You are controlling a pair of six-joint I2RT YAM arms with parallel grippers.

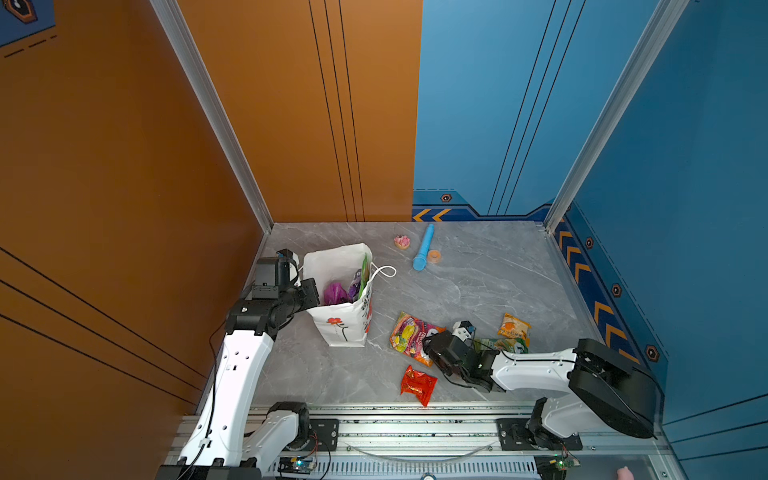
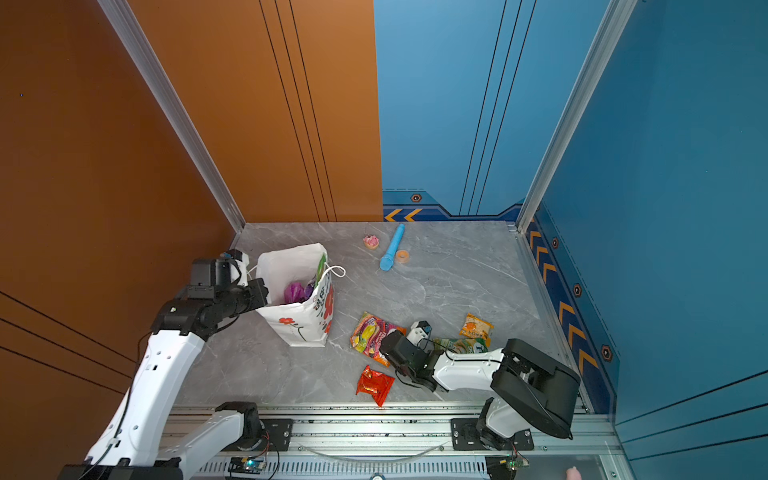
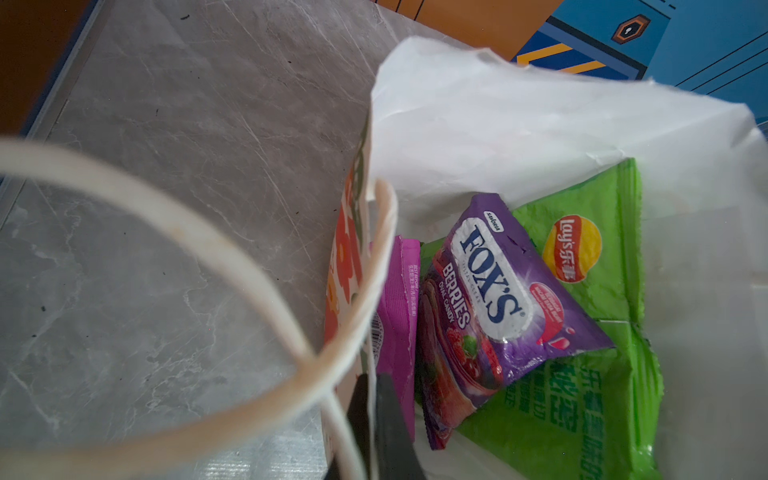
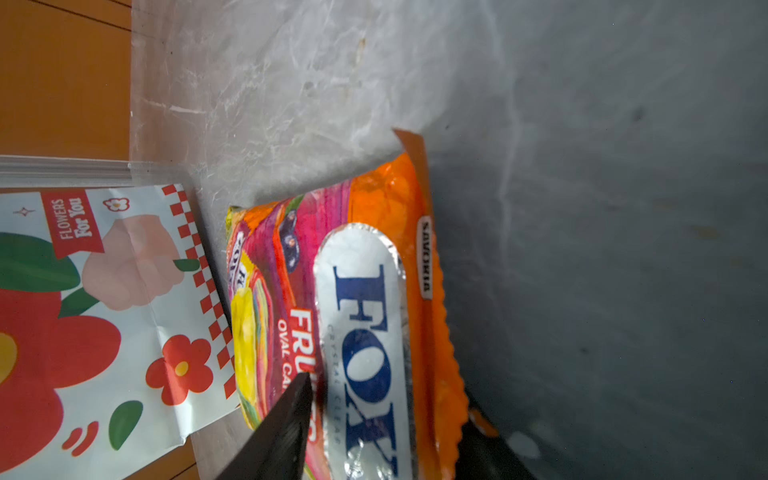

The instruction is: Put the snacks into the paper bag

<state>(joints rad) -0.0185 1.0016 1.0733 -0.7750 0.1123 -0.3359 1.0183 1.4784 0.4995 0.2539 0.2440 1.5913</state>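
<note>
The white paper bag (image 1: 345, 328) with red flowers stands upright at the left. My left gripper (image 3: 372, 415) is shut on its near wall, the paper pinched between the two dark jaws. Inside lie a purple FOX'S pack (image 3: 498, 291), a green Lay's bag (image 3: 582, 249) and a magenta pack (image 3: 399, 311). My right gripper (image 4: 390, 399) is low over the orange FOX'S packet (image 1: 409, 336), jaws apart. One finger (image 4: 286, 424) rests on its face and the other sits at its serrated edge. A red packet (image 1: 417, 384), a small orange packet (image 1: 514, 326) and a green packet (image 1: 505, 345) lie on the table.
A blue tube (image 1: 424, 247), a pink cake-like toy (image 1: 402, 241) and a small orange ring (image 1: 434, 257) lie near the back wall. Orange and blue walls close in three sides. A metal rail (image 1: 415, 432) runs along the front edge.
</note>
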